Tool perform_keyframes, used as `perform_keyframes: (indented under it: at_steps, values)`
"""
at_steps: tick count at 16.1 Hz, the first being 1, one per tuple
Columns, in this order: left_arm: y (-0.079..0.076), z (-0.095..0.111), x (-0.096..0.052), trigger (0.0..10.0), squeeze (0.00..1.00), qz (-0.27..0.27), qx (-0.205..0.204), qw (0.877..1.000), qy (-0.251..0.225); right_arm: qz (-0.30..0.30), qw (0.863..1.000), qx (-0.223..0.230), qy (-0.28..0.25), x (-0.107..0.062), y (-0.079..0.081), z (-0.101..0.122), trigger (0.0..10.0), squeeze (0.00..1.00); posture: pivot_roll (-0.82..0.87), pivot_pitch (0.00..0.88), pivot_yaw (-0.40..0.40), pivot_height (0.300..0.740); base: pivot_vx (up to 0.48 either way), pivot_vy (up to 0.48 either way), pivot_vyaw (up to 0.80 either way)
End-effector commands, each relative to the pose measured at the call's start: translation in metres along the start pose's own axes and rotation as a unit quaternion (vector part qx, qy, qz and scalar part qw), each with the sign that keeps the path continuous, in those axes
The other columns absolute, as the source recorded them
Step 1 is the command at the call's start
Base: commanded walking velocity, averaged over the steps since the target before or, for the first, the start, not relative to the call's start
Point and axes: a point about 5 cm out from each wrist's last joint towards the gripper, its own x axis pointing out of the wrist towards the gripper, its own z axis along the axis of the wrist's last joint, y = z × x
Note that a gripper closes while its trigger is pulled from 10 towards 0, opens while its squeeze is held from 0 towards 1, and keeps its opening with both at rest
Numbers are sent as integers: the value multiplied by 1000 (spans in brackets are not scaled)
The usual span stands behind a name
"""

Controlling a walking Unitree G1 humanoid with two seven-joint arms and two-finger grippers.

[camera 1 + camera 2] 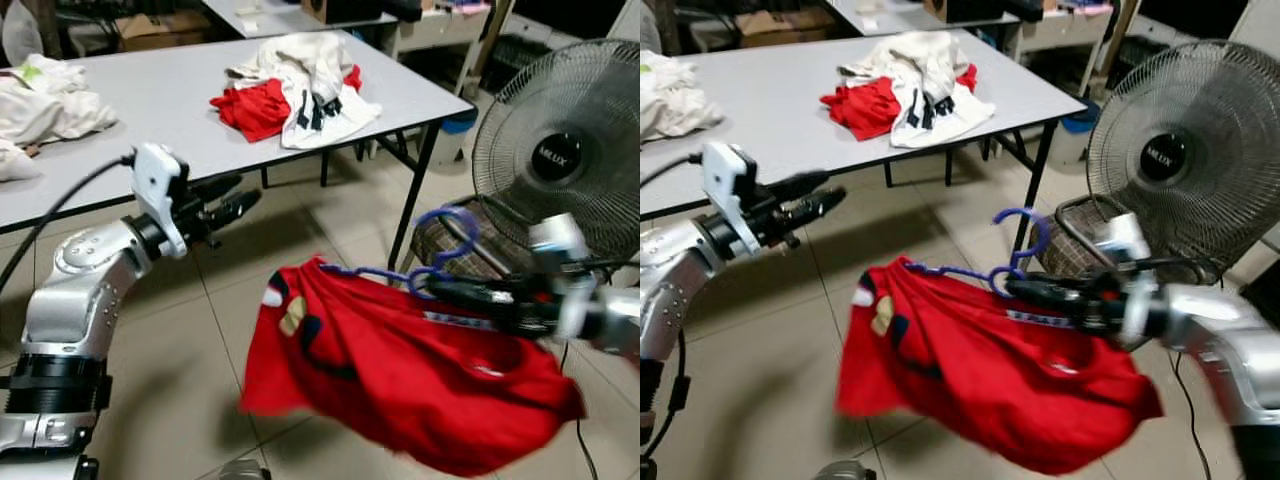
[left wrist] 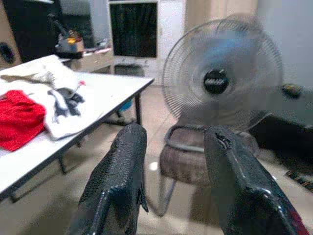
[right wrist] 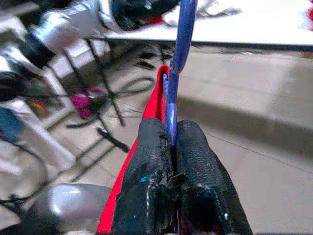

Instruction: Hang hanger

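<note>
1. A long grey desk (image 1: 150, 110) runs across the upper left of the room, carrying a pile of white and red clothes (image 1: 295, 95) and more pale laundry (image 1: 45, 105) at its far left end.
2. A large standing fan (image 1: 560, 160) rises on the right, with a cushioned stool (image 1: 450, 240) at its foot on the tiled floor.
3. A red shirt (image 1: 400, 370) hangs in the air in front of the robot, draped loosely on a blue hanger (image 1: 445, 250). The cloth looks soft and light and will likely swing and slide, so it gives no firm hold.
4. The hanger is thin and stiff, probably light plastic with a smooth, slippery skin; its neck just under the hook seems the safest place to hold, leaving the hook free to catch a rail.
5. The right gripper (image 3: 172, 142) reaches in from the right, its fingers pressed together on the hanger's neck, with the hook pointing up.
6. The left gripper (image 1: 225, 205) hovers beside the desk edge, well apart from the shirt, its fingers (image 2: 122, 181) spread with nothing between them.
</note>
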Motion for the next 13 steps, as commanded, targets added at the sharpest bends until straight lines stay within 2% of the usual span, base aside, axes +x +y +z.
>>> perform_keyframes:
  at_steps: [1,3,4,6,7,8,9,10,11,12,13]
  values:
    - [-7,6,2,10000,0,-18,-7,1000,-16,17,1000,1,-15,-9,2,10,10000,0,-11,0,-30,740,0,0,0]
    - [-17,7,2,10000,0,-37,-13,999,-15,26,1000,-1,-13,-15,3,12,10000,0,-9,0,-33,740,0,0,0]
    - [-20,2,1,10000,0,-37,-17,999,6,8,1000,-17,-14,-17,-1,14,10000,0,-10,0,-33,740,0,0,0]
    - [-10,-10,2,10000,0,33,-22,999,27,-71,995,-64,0,-9,-13,10,10000,0,-10,0,-33,740,0,0,0]
    - [-5,-21,2,10000,0,79,-39,995,36,-117,990,-80,17,-3,-18,4,10000,0,-3,0,-42,740,0,0,0]
    - [-2,-40,-1,10000,0,130,-49,988,62,-188,976,-99,39,5,-25,-10,10000,0,-3,0,-44,740,0,0,0]
    - [-2,-53,-5,10000,0,159,-54,982,82,-233,965,-112,52,10,-28,-19,10000,0,-3,0,-44,740,0,0,0]
    - [-8,-70,-11,10000,0,209,-36,971,107,-318,943,-93,42,21,-31,-39,10000,0,-3,0,-39,740,0,0,800]
    - [-11,-74,-13,10000,0,225,-34,967,112,-351,930,-96,44,24,-32,-47,10000,0,-3,0,-39,740,0,0,800]
    - [-13,-80,-15,10000,0,235,-51,964,111,-385,915,-105,54,28,-32,-57,10000,0,-11,0,-24,740,0,0,800]
    - [-15,-89,-19,10000,0,261,-92,956,97,-434,890,-125,60,32,-32,-69,10000,0,-11,0,-24,740,0,0,800]
